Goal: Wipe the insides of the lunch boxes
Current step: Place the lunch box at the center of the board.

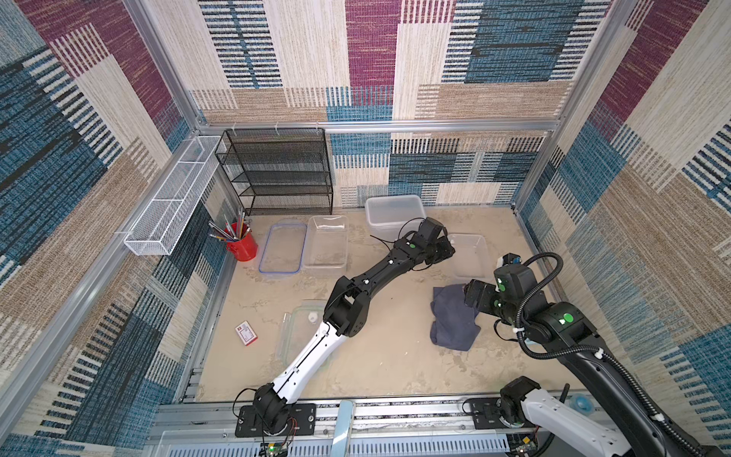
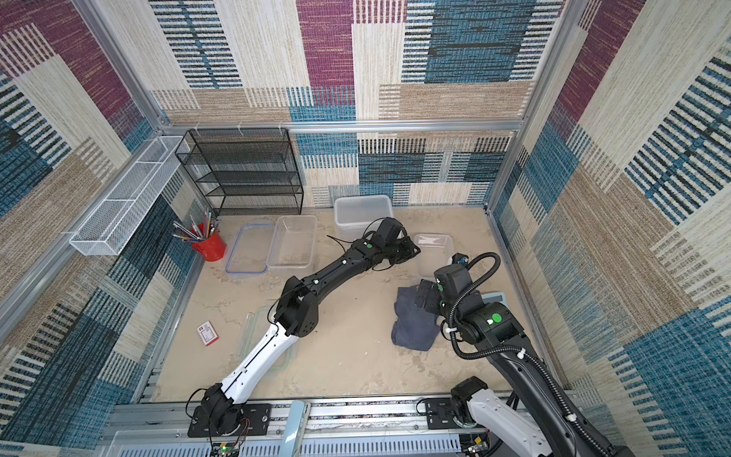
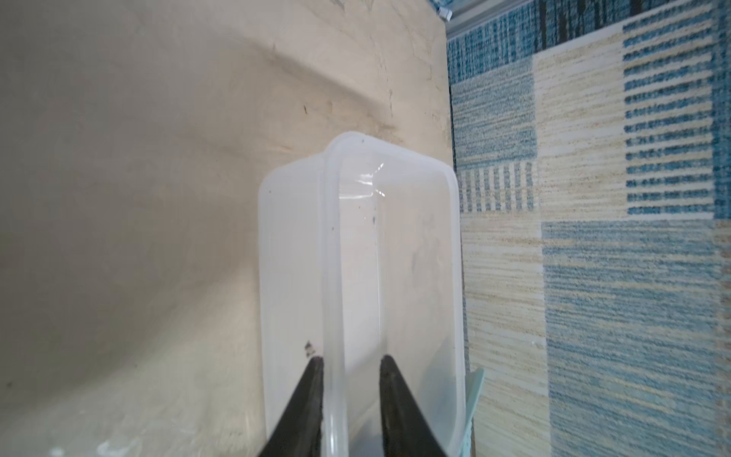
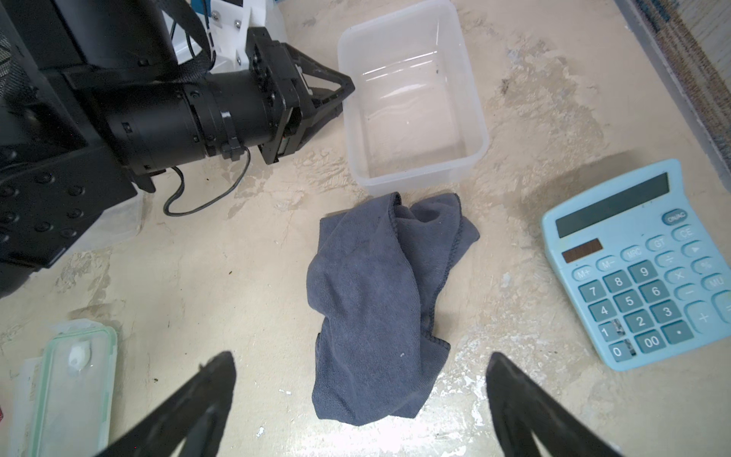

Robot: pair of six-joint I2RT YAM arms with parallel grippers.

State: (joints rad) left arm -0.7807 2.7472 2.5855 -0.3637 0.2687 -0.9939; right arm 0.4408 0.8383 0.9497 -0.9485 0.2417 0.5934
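At the far right of the table (image 1: pixel 395 356), the smaller lunch box (image 1: pixel 468 255) stands upright and open-topped. My left gripper (image 3: pixel 350 360) straddles one of its side walls. The wrist view shows one finger outside and one inside, slightly parted, with a clear gap between the inner finger and the rim, so I read nothing as clamped.

Just beside this box, on the side nearer the robot, lies the crumpled grey cloth (image 4: pixel 375 300). My right gripper (image 4: pixel 360 356) hangs above the cloth with its jaws spread wide and grasps nothing. A pale blue calculator (image 4: pixel 641 261) lies near the cloth.

The deep lunch box (image 1: pixel 391 213) sits by the back wall, close behind my left wrist. The shallow clear lunch box (image 1: pixel 326 245) lies further left, edge to edge with a blue-rimmed lid (image 1: pixel 283 247). A green-rimmed lid (image 1: pixel 300 328) shows partly beneath my left arm. A red cup of pencils (image 1: pixel 242 245) and a small card box (image 1: pixel 246 332) occupy the left side.
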